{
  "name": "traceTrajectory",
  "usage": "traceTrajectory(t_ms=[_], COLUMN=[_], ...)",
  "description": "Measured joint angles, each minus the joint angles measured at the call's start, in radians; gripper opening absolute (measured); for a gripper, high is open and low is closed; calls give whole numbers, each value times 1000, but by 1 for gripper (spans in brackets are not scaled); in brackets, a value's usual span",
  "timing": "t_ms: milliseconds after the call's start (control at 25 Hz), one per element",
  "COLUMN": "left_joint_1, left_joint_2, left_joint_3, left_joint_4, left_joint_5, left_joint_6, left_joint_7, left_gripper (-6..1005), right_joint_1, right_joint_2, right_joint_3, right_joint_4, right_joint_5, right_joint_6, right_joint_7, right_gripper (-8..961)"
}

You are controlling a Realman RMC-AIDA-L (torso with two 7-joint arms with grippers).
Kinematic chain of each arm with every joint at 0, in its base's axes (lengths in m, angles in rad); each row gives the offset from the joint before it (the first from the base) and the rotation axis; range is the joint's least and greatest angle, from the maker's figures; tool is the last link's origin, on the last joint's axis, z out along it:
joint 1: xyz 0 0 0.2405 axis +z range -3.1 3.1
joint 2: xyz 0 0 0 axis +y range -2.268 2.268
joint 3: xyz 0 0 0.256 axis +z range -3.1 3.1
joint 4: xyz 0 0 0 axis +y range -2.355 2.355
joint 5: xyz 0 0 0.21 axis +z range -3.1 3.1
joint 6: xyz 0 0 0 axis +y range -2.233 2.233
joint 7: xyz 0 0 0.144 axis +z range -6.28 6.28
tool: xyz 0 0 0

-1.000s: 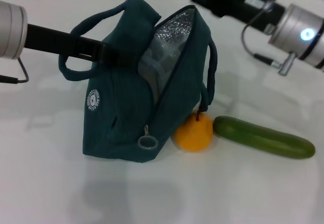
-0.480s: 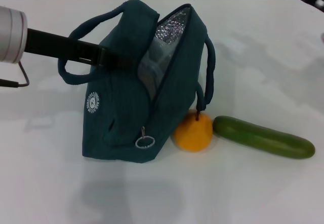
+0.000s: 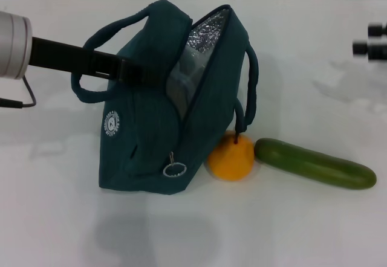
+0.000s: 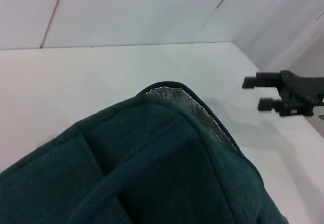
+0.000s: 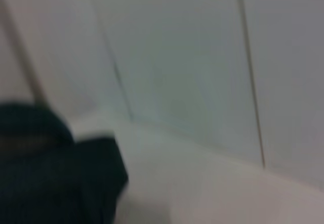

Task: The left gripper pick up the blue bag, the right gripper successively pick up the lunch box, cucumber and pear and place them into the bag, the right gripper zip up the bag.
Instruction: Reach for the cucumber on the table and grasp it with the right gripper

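Left gripper [image 3: 136, 73] reaches in from the left and its jaws look clamped on the upper edge of the blue bag [image 3: 151, 134], near the left handle, holding the mouth up and open; the actual contact is partly hidden by fabric, so this is a judgement from how the bag hangs. The bag stands on the white surface [image 3: 290, 231], tilted, with its silver lining showing and the zipper ring [image 3: 175, 170] hanging low on the near side. Behind the lining a pale clear shape sits inside, probably the lunch box [image 3: 181, 80], though I cannot confirm it. The pear [image 3: 231, 156] rests on the surface touching the bag's right lower edge, partly under the right handle. The cucumber [image 3: 314, 163] lies just to the right of the pear, pointing right and slightly nearer. The right gripper [image 3: 370, 40] shows only at the far right edge of the head view; in the left wrist view its jaws stand apart with nothing between them [image 4: 266, 92]. Step in hand, by my reading: 1 item seems loaded, 2 remain, and the cucumber is due. The next move calls for the right arm to come down over the cucumber's middle, jaws across its width, clear of the pear.
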Motion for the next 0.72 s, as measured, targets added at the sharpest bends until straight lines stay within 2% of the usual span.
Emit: traceTrajectory(t_ms=[80, 160, 280, 360, 440, 520, 560, 680, 720], left_joint_1=[0, 0, 0, -4, -7, -9, -10, -13, -13], left_joint_2=[0, 0, 2, 3, 3, 4, 5, 5, 5], left_joint_3=[0, 0, 0, 0, 0, 0, 0, 0, 0], left_joint_4=[-1, -1, -5, -27, -37, -41, -42, -47, -48], left_joint_5=[0, 0, 0, 1, 1, 1, 0, -2, -3], left_joint_6=[0, 0, 0, 0, 0, -3, -6, -13, -15], left_joint_7=[1, 1, 3, 8, 13, 16, 17, 18, 19], left_gripper=[41, 41, 41, 41, 41, 42, 42, 42, 42], right_joint_1=[25, 51, 85, 91, 84, 70, 64, 61, 64], right_joint_2=[-25, -38, -38, -25, 10, 75, 111, 245, 272], right_joint_3=[1, 13, 107, 193, 306, 420, 467, 585, 597], right_joint_4=[-53, -102, -196, -283, -428, -601, -677, -887, -921], right_joint_5=[-177, -349, -627, -799, -999, -1210, -1291, -1527, -1566], right_joint_6=[4, 0, -73, -145, -239, -337, -380, -516, -541], right_joint_7=[122, 251, 422, 516, 614, 685, 707, 736, 736], right_gripper=[714, 713, 714, 714, 715, 715, 715, 714, 714])
